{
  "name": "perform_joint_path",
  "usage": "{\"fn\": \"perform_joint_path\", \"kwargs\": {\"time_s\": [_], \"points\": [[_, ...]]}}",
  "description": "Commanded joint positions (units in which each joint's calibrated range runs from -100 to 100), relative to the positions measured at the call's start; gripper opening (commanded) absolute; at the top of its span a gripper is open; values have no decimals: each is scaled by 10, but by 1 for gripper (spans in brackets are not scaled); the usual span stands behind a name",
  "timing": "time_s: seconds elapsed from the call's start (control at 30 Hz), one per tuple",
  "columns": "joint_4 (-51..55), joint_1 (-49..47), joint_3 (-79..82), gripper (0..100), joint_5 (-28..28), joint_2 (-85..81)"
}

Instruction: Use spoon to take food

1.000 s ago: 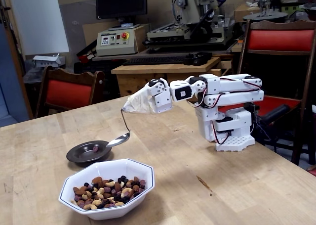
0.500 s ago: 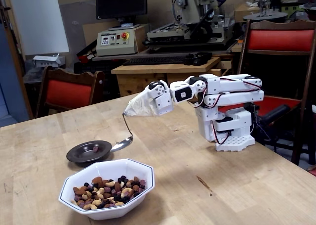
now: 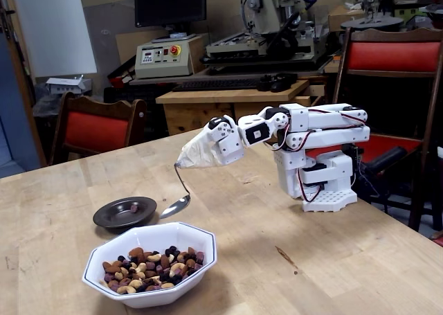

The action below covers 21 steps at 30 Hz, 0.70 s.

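Observation:
The food (image 3: 149,268), tan and brown nuts with dark purple bits, fills a white octagonal bowl (image 3: 201,240) at the front of the table. A single dark piece (image 3: 133,208) lies on a small dark plate (image 3: 114,217) behind the bowl. My gripper (image 3: 201,153) is wrapped in a beige cone-like covering, so its fingers are hidden. The thin bent handle of the silver spoon (image 3: 176,205) comes out of the cone's tip. The spoon's bowl hangs between the plate and the white bowl's far rim. It carries nothing.
The white arm base (image 3: 324,183) stands on the wooden table (image 3: 311,259) at the right. Red-cushioned chairs (image 3: 97,128) stand behind the table's far edge, with benches and machines beyond.

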Motion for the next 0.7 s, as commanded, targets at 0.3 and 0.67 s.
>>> {"fn": "perform_joint_path", "kwargs": {"time_s": [0.3,0.67], "points": [[-1,0,10,4,0,-8],[0,0,10,4,0,-2]]}}
